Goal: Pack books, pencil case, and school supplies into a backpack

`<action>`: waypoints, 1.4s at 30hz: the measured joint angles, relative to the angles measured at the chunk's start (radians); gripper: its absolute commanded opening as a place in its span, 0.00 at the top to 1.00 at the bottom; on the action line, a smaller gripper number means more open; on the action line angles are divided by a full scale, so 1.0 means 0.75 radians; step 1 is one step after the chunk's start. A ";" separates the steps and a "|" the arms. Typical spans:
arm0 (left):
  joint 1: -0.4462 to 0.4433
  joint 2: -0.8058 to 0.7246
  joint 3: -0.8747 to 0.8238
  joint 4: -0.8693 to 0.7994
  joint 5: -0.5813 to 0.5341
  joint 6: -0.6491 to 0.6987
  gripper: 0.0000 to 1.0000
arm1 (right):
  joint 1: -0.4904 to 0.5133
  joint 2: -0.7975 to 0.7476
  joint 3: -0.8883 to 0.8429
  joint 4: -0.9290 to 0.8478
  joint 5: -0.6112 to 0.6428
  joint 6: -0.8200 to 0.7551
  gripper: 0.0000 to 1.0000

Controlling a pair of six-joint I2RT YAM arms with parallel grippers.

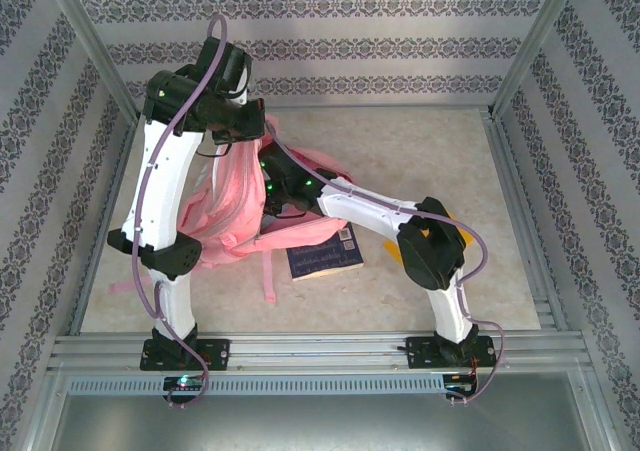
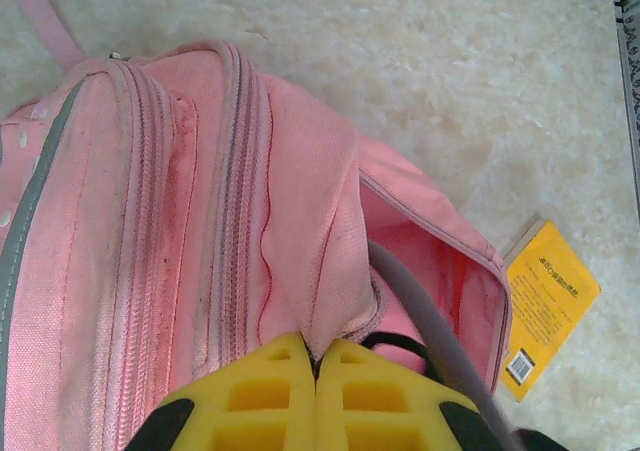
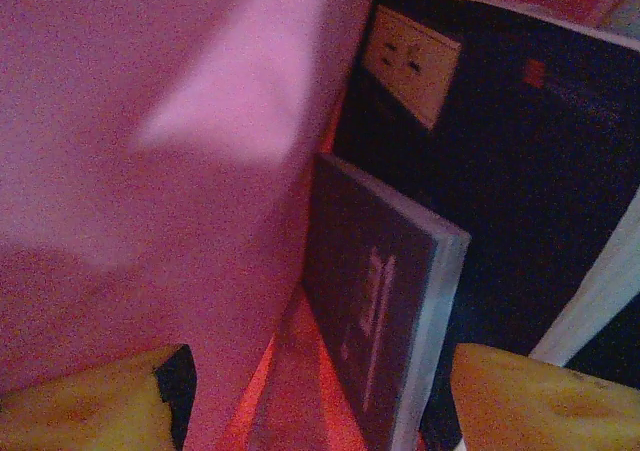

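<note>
The pink backpack (image 1: 235, 226) lies open in the middle of the table. My left gripper (image 2: 318, 356) is shut on a fold of its fabric at the edge of the opening (image 2: 440, 261), holding it up. My right arm (image 1: 350, 206) reaches into that opening. Inside, my right gripper (image 3: 320, 411) stands open, its yellow fingers (image 3: 90, 401) wide apart. A small dark teal book (image 3: 385, 331) stands on edge between them, leaning on a larger navy book (image 3: 500, 161), with pink lining (image 3: 150, 171) to the left. Another navy book (image 1: 325, 254) and a yellow-orange book (image 2: 550, 311) lie on the table beside the backpack.
Metal rails (image 1: 320, 351) edge the table at the front and a rail (image 1: 520, 211) runs along the right side, with patterned walls all round. Pink straps (image 1: 268, 276) trail from the backpack toward the front. Bare tabletop (image 1: 430, 151) lies at the back right.
</note>
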 measured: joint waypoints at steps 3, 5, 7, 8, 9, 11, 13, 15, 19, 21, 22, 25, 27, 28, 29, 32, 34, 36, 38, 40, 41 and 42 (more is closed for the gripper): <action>0.005 0.000 0.001 -0.001 -0.012 0.000 1.00 | -0.016 -0.110 -0.052 -0.001 -0.003 -0.056 0.29; 0.006 0.000 0.001 -0.001 -0.015 -0.001 1.00 | -0.034 -0.199 -0.098 -0.004 0.008 -0.095 0.29; 0.005 0.000 0.003 0.001 -0.014 -0.010 1.00 | -0.056 -0.270 -0.133 -0.019 0.039 -0.135 0.29; 0.005 0.002 0.005 -0.001 -0.013 -0.019 1.00 | -0.072 -0.305 -0.155 -0.036 0.061 -0.157 0.29; 0.004 0.004 0.006 0.000 -0.008 -0.026 1.00 | -0.086 -0.332 -0.173 -0.048 0.079 -0.175 0.30; -0.004 0.017 0.010 0.000 0.000 -0.042 1.00 | -0.128 -0.399 -0.215 -0.094 0.129 -0.213 0.30; -0.013 0.039 0.011 0.000 0.006 -0.055 1.00 | -0.160 -0.459 -0.250 -0.141 0.173 -0.249 0.30; -0.017 0.069 0.012 0.000 0.013 -0.063 1.00 | -0.193 -0.522 -0.298 -0.183 0.212 -0.281 0.30; -0.031 0.135 0.015 0.022 0.012 -0.080 1.00 | -0.249 -0.657 -0.422 -0.250 0.248 -0.327 0.30; -0.045 0.164 0.015 0.045 0.003 -0.089 1.00 | -0.271 -0.692 -0.461 -0.284 0.260 -0.343 0.30; -0.050 0.177 0.015 0.058 -0.016 -0.091 1.00 | -0.284 -0.712 -0.477 -0.313 0.261 -0.355 0.31; -0.069 0.222 0.015 0.096 -0.073 -0.095 1.00 | -0.325 -0.772 -0.493 -0.388 0.269 -0.378 0.32; -0.084 0.262 0.016 0.118 -0.103 -0.096 1.00 | -0.357 -0.815 -0.496 -0.402 0.269 -0.390 0.33; -0.093 0.288 0.017 0.131 -0.120 -0.095 1.00 | -0.375 -0.842 -0.502 -0.404 0.268 -0.394 0.33; -0.099 0.313 0.017 0.142 -0.132 -0.095 1.00 | -0.395 -0.868 -0.511 -0.407 0.268 -0.397 0.34; -0.109 0.389 0.019 0.184 -0.152 -0.094 0.98 | -0.435 -0.933 -0.558 -0.416 0.267 -0.412 0.36; -0.111 0.441 0.025 0.219 -0.155 -0.094 0.90 | -0.453 -0.966 -0.605 -0.428 0.265 -0.423 0.37; -0.111 0.492 0.032 0.249 -0.156 -0.092 0.72 | -0.463 -0.989 -0.660 -0.439 0.257 -0.430 0.38; -0.111 0.529 0.043 0.268 -0.162 -0.095 0.59 | -0.478 -1.005 -0.708 -0.460 0.249 -0.440 0.39; -0.117 0.540 0.044 0.279 -0.171 -0.094 0.52 | -0.498 -1.012 -0.747 -0.476 0.239 -0.460 0.44; -0.121 0.540 0.045 0.282 -0.175 -0.094 0.52 | -0.515 -1.014 -0.767 -0.481 0.227 -0.469 0.48; -0.127 0.535 0.052 0.282 -0.176 -0.093 0.51 | -0.533 -1.015 -0.787 -0.485 0.215 -0.477 0.51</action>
